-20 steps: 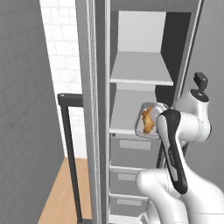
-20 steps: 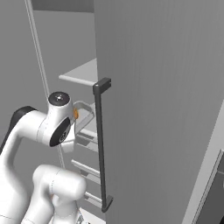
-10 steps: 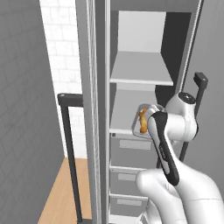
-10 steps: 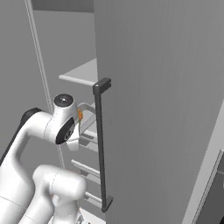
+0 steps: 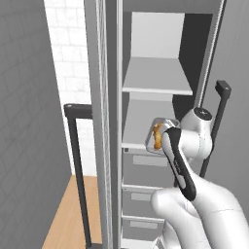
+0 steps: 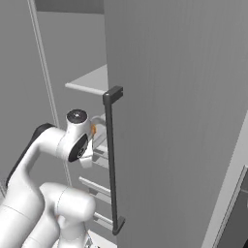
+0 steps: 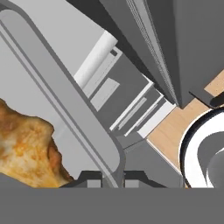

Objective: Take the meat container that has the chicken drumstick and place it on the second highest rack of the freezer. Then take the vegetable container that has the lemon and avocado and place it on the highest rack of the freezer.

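The pincer (image 7: 113, 177) grips the meat container (image 7: 65, 113) by its rim; carried tilted toward the freezer (image 5: 160, 87), the chicken drumstick (image 7: 26, 148) could slide out

White tiled wall (image 5: 68, 58) at back left, grey tiled wall nearer on the left. Light wood floor (image 5: 73, 214) below, with a tall dark bar handle (image 5: 78, 170) standing over it. Even, flat light, no hard shadows.
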{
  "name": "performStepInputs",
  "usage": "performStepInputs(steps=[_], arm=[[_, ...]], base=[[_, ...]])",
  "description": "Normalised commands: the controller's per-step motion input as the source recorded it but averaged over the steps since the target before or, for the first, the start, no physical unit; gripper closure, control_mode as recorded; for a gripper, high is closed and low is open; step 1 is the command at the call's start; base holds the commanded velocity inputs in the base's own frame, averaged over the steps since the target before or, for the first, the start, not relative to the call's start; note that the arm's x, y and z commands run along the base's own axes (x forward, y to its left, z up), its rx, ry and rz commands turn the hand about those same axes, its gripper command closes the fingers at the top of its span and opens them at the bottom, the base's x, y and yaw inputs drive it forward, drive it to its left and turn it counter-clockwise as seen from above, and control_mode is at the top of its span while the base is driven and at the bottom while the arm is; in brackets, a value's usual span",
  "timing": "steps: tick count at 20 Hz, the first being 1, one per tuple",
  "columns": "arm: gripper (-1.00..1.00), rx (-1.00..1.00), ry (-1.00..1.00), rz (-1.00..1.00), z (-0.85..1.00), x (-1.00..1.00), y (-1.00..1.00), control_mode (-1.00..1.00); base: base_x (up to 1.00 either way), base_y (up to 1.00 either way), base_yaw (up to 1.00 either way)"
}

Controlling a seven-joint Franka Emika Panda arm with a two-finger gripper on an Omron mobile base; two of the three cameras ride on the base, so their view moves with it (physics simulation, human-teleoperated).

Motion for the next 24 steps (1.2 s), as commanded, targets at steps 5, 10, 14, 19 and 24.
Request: performStepInputs(steps=[5, 10, 14, 19, 24], arm=[[1.00, -0.01, 0.00, -0.02, -0.10, 0.50, 0.00, -1.00], [1.00, -0.01, 0.00, 0.00, 0.00, 0.41, 0.00, -1.00], [1.00, 0.00, 0.00, 0.00, -0.03, 0.43, 0.00, -1.00], [1.00, 0.00, -0.06, 0.00, -0.17, 0.22, -0.05, -1.00], [1.00, -0.01, -0.09, 0.00, -0.27, 0.15, -0.05, -1.00]], base=[[0.00, 0.00, 0.00], [0.00, 0.00, 0.00], [0.00, 0.00, 0.00], [0.00, 0.00, 0.00], [0.00, 0.00, 0.00]])
